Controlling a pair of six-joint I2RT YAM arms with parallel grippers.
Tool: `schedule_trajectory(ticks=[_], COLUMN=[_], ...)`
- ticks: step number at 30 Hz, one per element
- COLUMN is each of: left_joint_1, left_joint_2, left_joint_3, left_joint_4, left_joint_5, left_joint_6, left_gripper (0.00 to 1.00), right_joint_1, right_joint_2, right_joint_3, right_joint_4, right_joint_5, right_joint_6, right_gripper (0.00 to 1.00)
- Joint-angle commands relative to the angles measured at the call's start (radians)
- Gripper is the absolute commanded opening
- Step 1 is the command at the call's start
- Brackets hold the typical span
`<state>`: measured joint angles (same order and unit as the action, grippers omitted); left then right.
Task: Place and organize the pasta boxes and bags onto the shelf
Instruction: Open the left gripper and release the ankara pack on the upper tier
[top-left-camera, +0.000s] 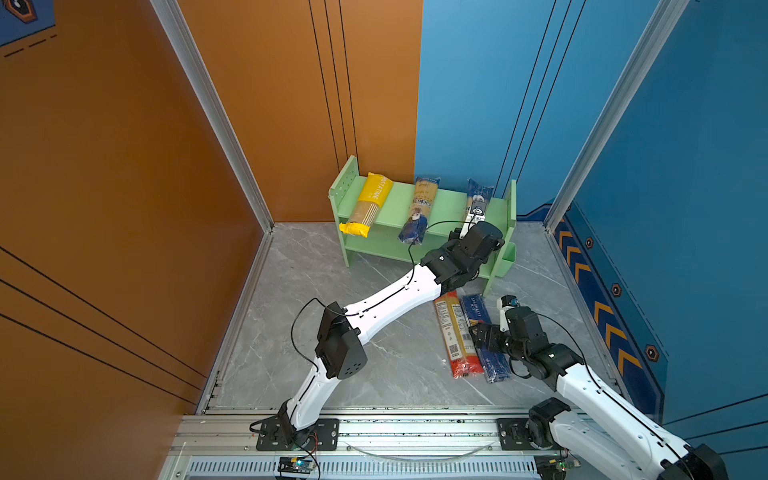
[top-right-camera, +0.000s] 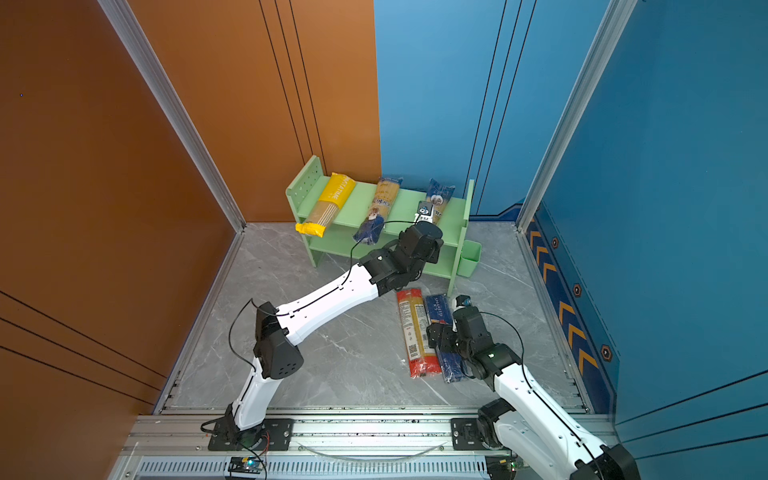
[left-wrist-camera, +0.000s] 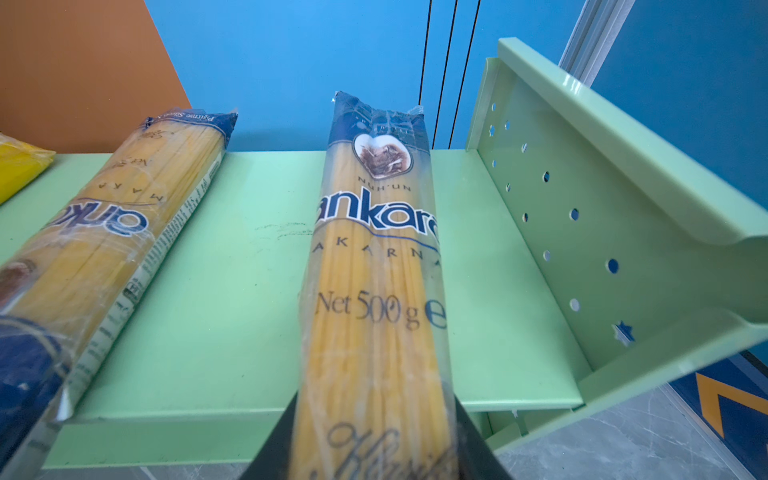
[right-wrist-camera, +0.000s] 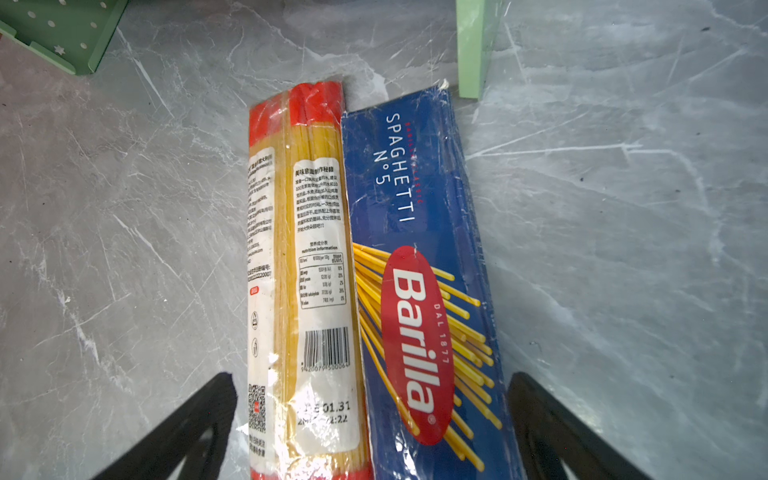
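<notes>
my left claw (left-wrist-camera: 374, 453) is pinching the near end of the blue-and-yellow clear ankara spaghetti bag (left-wrist-camera: 374, 249), which lies on the top tier of the light green two-tier shelf (left-wrist-camera: 232, 291). its long axis runs straight ahead of me, front to back, just beside the perforated side panel (left-wrist-camera: 540, 208). my right claw (right-wrist-camera: 372, 378) hangs spread over the dark blue barilla box (right-wrist-camera: 415, 208), down on the grey marble counter (right-wrist-camera: 124, 208).

a grey marbled tabletop (top-left-camera: 395, 374) is boxed in by an orange wall panel (top-left-camera: 291, 104) and blue wall panels (top-left-camera: 465, 104), with slanting aluminium posts (top-left-camera: 218, 116) at the corners. a dark blue strip with orange chevrons (top-left-camera: 602, 316) lines the blue side. an aluminium rail (top-left-camera: 415, 432) crosses the near edge.
</notes>
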<state>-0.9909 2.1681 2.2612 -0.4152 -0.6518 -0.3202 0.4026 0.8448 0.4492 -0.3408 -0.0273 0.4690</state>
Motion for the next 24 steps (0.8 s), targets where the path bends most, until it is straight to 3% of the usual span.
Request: schedule_trajectory(ticks=[1,9,13,18,20,24], left_joint_1=[-0.012,-0.012,-0.014,-0.014,-0.015,-0.018], left_joint_2=[-0.021,-0.011,-0.01,-0.008,-0.007,-0.01], left_joint_3=[0.073,0.072,0.071,0.067,0.065,0.061], left_joint_4=[0.133,0.146,0.149,0.154,0.154,0.158], left_joint_5=[-0.065,-0.057,-0.051,-0.044,-0.041,-0.038], left_joint_6=[-0.015,-0.017,-0.012,-0.01,-0.01,-0.009], left_gripper=[0.0,0.04,0.17,0.2,0.3,0.34], right_joint_1=[-0.008,-0.011,-0.014,-0.018,-0.019,-0.022], right_joint_2=[-0.013,-0.016,-0.02,-0.026,-0.028,-0.032], right_joint_3=[-0.015,-0.018,-0.021,-0.023,-0.023,-0.026], right_joint_4=[-0.017,-0.017,-0.018,-0.018,-0.02,-0.021], right_joint_5=[-0.015,-0.018,-0.018,-0.02,-0.021,-0.021], right_joint_6=[0.01,0.01,0.01,0.01,0.008,0.008], right_gripper=[1.0,1.0,1.0,1.0,1.0,1.0])
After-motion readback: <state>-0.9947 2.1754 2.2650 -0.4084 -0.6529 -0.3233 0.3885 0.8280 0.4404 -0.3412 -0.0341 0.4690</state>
